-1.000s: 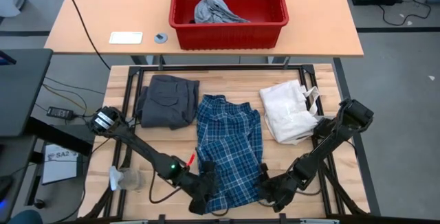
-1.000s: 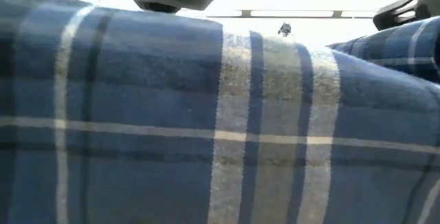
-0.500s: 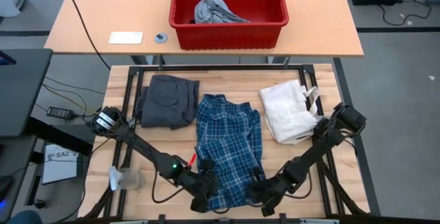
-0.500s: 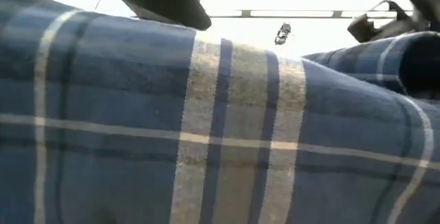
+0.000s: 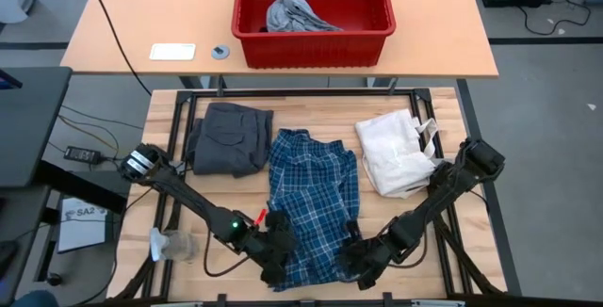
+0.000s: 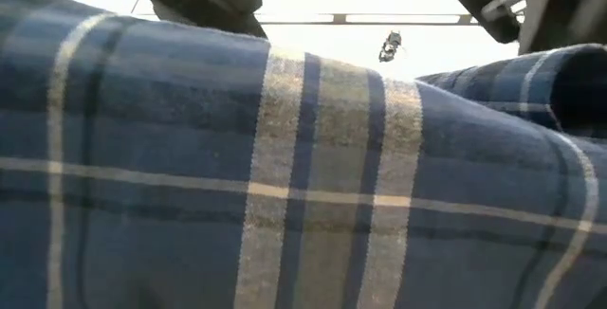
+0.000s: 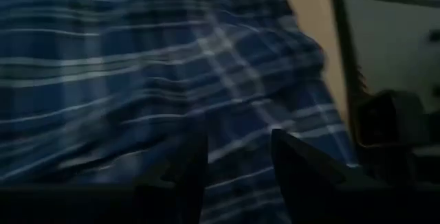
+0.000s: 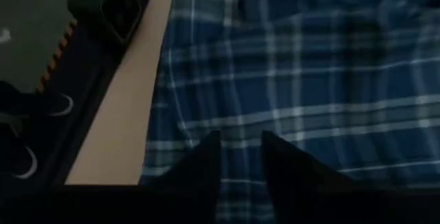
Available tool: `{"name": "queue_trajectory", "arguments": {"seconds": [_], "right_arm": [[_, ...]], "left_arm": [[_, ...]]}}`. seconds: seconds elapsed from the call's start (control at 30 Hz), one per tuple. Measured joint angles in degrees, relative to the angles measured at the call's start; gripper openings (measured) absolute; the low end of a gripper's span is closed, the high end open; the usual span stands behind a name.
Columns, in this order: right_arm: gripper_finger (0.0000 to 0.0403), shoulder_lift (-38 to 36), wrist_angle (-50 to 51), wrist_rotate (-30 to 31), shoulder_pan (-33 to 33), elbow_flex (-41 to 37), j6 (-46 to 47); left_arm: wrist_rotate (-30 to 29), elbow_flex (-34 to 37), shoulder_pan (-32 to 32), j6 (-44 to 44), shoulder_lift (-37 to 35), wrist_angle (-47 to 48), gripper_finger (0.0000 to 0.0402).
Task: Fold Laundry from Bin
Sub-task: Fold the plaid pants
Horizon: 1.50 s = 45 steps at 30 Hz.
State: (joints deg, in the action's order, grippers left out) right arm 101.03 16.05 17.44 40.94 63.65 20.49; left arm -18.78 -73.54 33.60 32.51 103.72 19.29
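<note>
Two soft pieces, dark grey shorts at 10 o'clock and a white cloth at 2, lie folded on the wooden tabletop, while the blue-and-white plaid shirt sits mid-table with the left end effector and right end effector at its 6 o'clock hem, fingers a little apart, grip I cannot tell, and a light grey piece waits in the bright red plastic bin at 12.

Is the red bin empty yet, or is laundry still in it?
Not empty. The high view shows one crumpled light grey piece lying inside the red bin, toward its left side.

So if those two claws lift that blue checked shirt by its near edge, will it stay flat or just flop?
Probably flop: the plaid shirt already lies in soft wrinkles, so it should sag between the left gripper and the right gripper. It looks thin, likely light. Pushed, it would likely bunch up rather than slide.
</note>
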Motion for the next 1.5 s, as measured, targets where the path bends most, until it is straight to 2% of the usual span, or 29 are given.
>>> {"name": "queue_trajectory", "arguments": {"seconds": [0.2, 0.33, 0.43, 0.53, 0.77, 0.83, 1.13, 1.2, 1.3, 1.5], "right_arm": [[0.0212, 4.7, -0.5, 0.5, 2.3, 0.0, 0.3], [0.0238, 7.1, -0.3, 2.5, 3.9, 0.0, -1.4], [0.0226, 9.2, 1.2, 2.6, 4.2, 0.0, -1.4], [0.0191, 10.2, 1.5, 3.9, 4.0, 0.1, -0.8], [0.0042, 9.5, 1.1, 1.2, 2.8, 0.0, 3.8], [0.0014, 9.1, 1.1, -0.5, 2.4, 0.0, 4.9], [0.0036, 0.3, 1.3, -8.3, 1.9, 0.2, 10.2], [0.0035, -1.7, 1.7, -7.7, 1.8, 0.2, 10.1], [0.0044, -2.1, 4.0, -3.2, 1.6, 0.3, 10.8], [0.0115, 2.2, 5.5, -4.0, 1.0, 0.2, 11.1]], "left_arm": [[-4.7, 0.0, -1.1, 3.1, -5.5, 2.1, 0.0165], [-4.8, 0.0, -1.8, 2.4, -8.6, 2.5, 0.0165], [-5.3, 0.0, -2.0, -0.2, -9.6, 2.8, 0.0165], [-5.2, 0.0, -2.0, -1.6, -9.7, 3.3, 0.0165], [-5.1, 0.0, -2.0, -1.9, -9.7, 4.7, 0.0165], [-5.1, 0.0, -2.0, -1.9, -9.7, 5.8, 0.0165], [-4.5, 0.0, -1.9, -1.6, -9.7, 10.8, 0.0165], [-4.5, 0.0, -1.9, -1.7, -9.7, 12.3, 0.0165], [-4.5, 0.0, -2.1, -1.7, -9.7, 13.8, 0.0165], [-4.6, 0.0, -2.6, -1.7, -9.7, 15.3, 0.0165]]}}
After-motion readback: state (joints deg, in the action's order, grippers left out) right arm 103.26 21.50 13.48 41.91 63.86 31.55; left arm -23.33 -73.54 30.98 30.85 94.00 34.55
